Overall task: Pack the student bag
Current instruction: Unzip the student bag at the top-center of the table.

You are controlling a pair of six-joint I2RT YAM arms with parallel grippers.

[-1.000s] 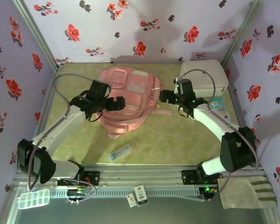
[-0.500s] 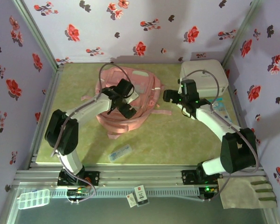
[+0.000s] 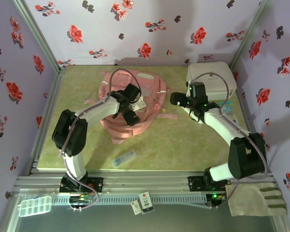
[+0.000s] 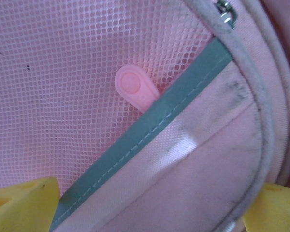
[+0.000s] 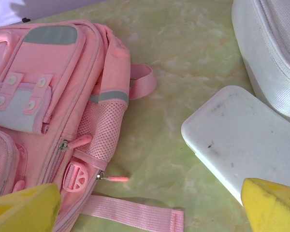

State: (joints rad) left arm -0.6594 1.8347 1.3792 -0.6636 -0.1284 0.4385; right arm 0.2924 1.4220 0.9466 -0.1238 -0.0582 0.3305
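Left gripper (image 3: 130, 103) has swung onto the student bag (image 3: 147, 83) near the table's (image 3: 183, 140) far edge; its jaws, like those of the right gripper (image 3: 173, 99), stand apart. Closing here may snag the mesh pocket (image 4: 63, 72).

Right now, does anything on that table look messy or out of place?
Nothing is spilled or broken. The student bag lies flat with one strap trailing loose over the table. Its pink fabric shows dark smudges, and a small clear packet sits alone near the front edge.
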